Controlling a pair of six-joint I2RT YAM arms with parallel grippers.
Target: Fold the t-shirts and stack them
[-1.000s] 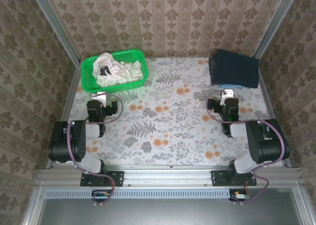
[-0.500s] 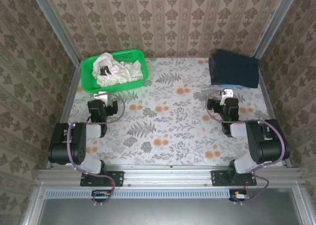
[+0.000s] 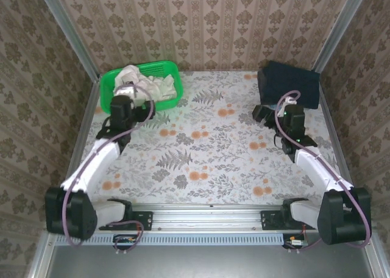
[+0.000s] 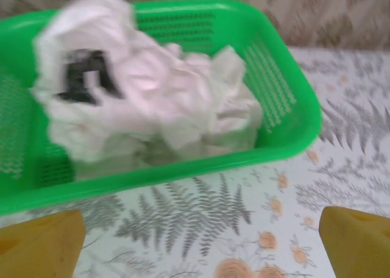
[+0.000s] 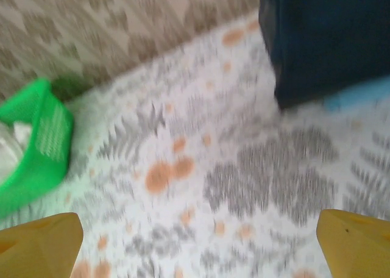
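The t-shirts lie crumpled together in a green mesh basket at the back left of the table. They are off-white, and a black print shows on one. My left gripper hovers at the basket's near rim, open, with nothing between its yellow fingertips. My right gripper hangs open and empty over the flowered table, just in front of a dark blue block. In the blurred right wrist view the right gripper is wide open above bare tablecloth.
A dark blue block stands at the back right, with something light blue under its near edge. Patterned walls close the table on three sides. The floral tablecloth spreads between the arms. The basket shows far left of the right wrist.
Both arms have unfolded from near their bases. The left gripper reached back to the basket's near rim. The right gripper swung back toward the dark block. Both stay open.
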